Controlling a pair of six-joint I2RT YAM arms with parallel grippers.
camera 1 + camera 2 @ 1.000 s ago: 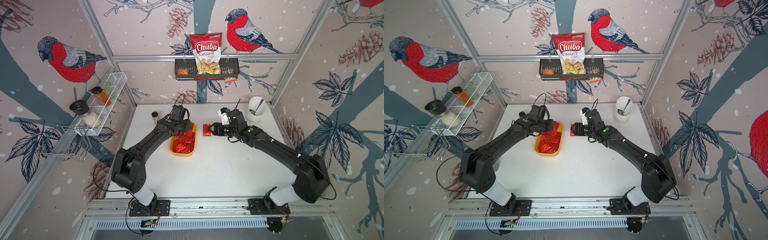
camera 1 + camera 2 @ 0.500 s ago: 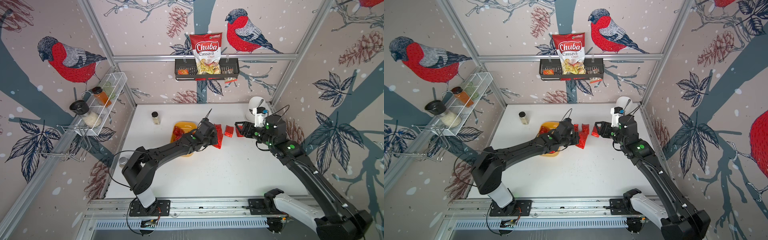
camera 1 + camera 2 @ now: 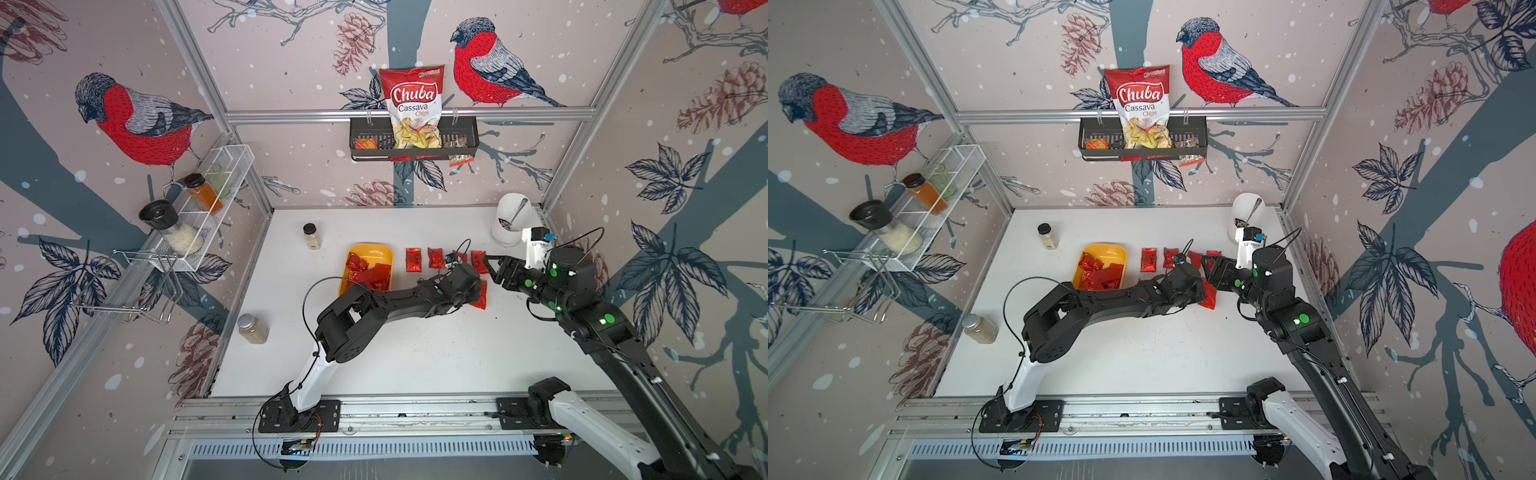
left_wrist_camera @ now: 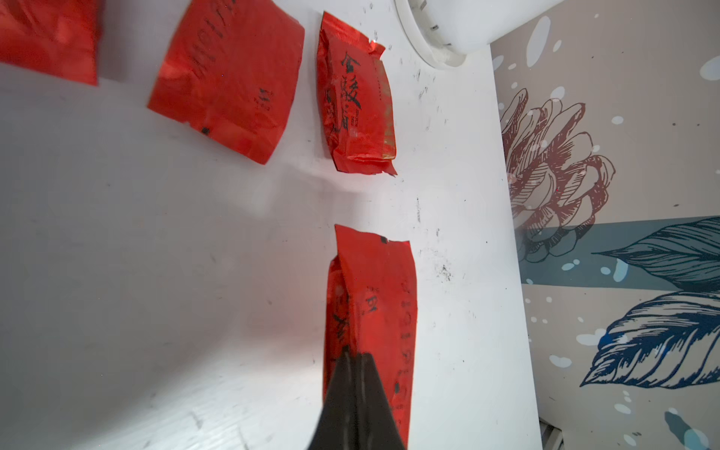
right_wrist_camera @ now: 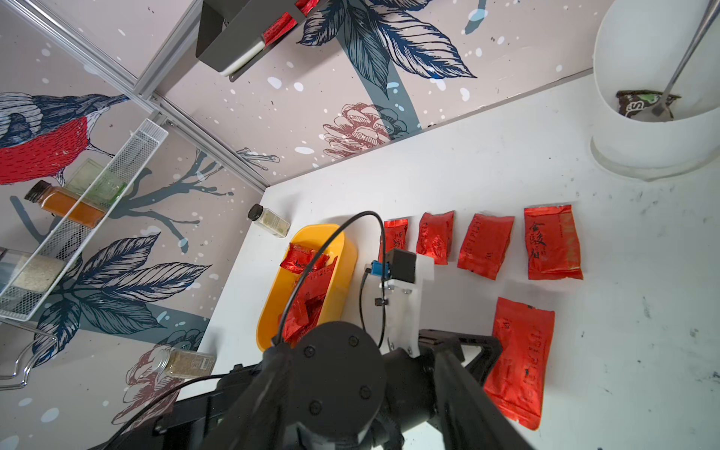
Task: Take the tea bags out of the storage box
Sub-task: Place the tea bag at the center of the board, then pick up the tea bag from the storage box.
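The left jaws are pinching shut on one short end of the held tea bag (image 4: 374, 288), whose red foil is stretching away from them, low over the surface (image 3: 415, 357). Whether it is touching the surface cannot be told. The right jaws are standing apart with nothing between them, hovering well above the held tea bag and pointing toward the left arm's wrist. Just beyond both, four tea bags (image 5: 486, 245) are lying flat in a row on the surface, apart from each other. The held one is sitting on the robot's side of the row's right end. At the row's left end the storage box (image 3: 370, 248) is resting on the surface, with more tea bags (image 3: 369, 275) lying heaped inside it. Farther out, a white cup (image 3: 505, 226) with a spoon (image 3: 517, 210) in it is standing near the back right corner. A spice jar (image 3: 311, 236) is standing behind the box, to its left.
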